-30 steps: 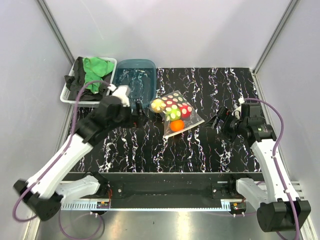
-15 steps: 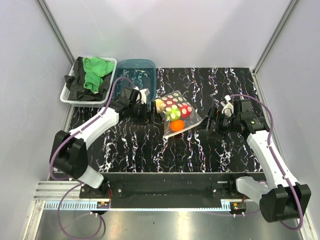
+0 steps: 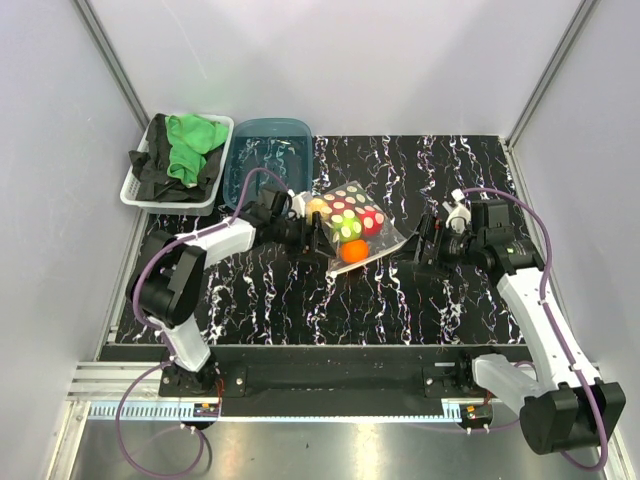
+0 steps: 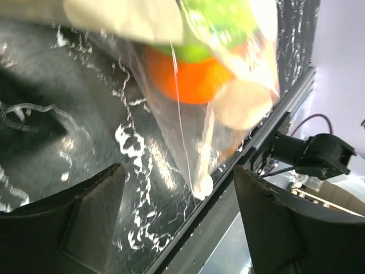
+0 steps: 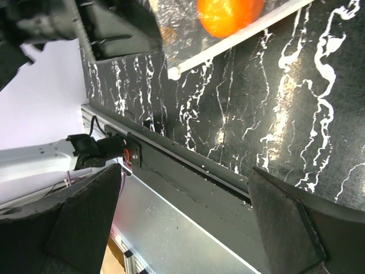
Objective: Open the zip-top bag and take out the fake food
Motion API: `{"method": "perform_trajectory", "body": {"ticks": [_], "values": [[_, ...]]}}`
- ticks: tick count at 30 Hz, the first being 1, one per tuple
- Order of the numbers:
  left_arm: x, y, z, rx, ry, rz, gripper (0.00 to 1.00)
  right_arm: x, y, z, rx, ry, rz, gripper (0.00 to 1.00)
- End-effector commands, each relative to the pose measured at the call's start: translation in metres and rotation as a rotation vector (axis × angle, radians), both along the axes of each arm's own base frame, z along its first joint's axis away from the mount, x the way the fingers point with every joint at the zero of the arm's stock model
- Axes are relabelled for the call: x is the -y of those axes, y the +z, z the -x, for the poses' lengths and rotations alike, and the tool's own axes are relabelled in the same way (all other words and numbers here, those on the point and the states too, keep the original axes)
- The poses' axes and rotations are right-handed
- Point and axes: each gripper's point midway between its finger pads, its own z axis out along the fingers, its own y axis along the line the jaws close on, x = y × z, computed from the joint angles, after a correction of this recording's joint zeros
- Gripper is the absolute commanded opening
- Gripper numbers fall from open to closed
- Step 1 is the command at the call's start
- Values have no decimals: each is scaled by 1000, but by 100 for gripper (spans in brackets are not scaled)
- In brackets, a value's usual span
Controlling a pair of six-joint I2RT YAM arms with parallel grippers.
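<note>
The zip-top bag (image 3: 384,240) lies flat mid-table, clear with white dots, holding the fake food: an orange fruit (image 3: 353,250), lime green (image 3: 349,231), red (image 3: 371,222) and yellow (image 3: 315,209) pieces. My left gripper (image 3: 316,241) is open at the bag's left edge. In the left wrist view the bag's corner (image 4: 197,171) and the orange fruit (image 4: 191,80) sit just ahead of the open left gripper (image 4: 177,228). My right gripper (image 3: 424,246) is open and empty, a short way right of the bag. The right wrist view shows the bag's sealed strip (image 5: 228,47) and the orange fruit (image 5: 231,14) ahead of it (image 5: 182,228).
A teal tub (image 3: 268,160) stands behind the left gripper. A white basket (image 3: 132,190) with green and black cloths sits at the back left. The table's front edge (image 3: 330,348) and the enclosure walls bound the space.
My left arm has stretched out low to the right, bringing its gripper to the bag's left edge. My right gripper has shifted slightly left toward the bag.
</note>
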Motion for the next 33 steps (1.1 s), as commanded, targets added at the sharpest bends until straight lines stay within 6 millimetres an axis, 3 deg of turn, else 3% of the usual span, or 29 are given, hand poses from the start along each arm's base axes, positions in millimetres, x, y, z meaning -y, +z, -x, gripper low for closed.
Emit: {"method": "perform_trajectory", "body": {"ticks": [1,5,9,12,17,20,22,27,33], "values": [[21,14,-11,36,-53,132,77,-7,18,6,47,29,-48,100],[23,6,-6,-9,-50,149,67,-7,13,11,33,32,-51,100],[26,10,-8,-13,-14,196,51,-10,5,14,-1,37,-77,99],[30,11,-9,-33,7,228,46,-16,-2,15,-34,33,-129,100],[32,14,-6,-78,55,285,28,-27,-12,6,-44,20,-204,100],[37,33,-2,-52,63,317,15,-34,-22,-3,-70,9,-219,100],[43,43,6,-82,69,328,0,-37,-30,-8,-72,18,-195,100],[62,79,25,-129,88,311,0,-40,-41,-12,-57,46,-157,100],[66,114,32,-125,211,300,0,-33,-49,-20,-65,-40,-114,96]]}}
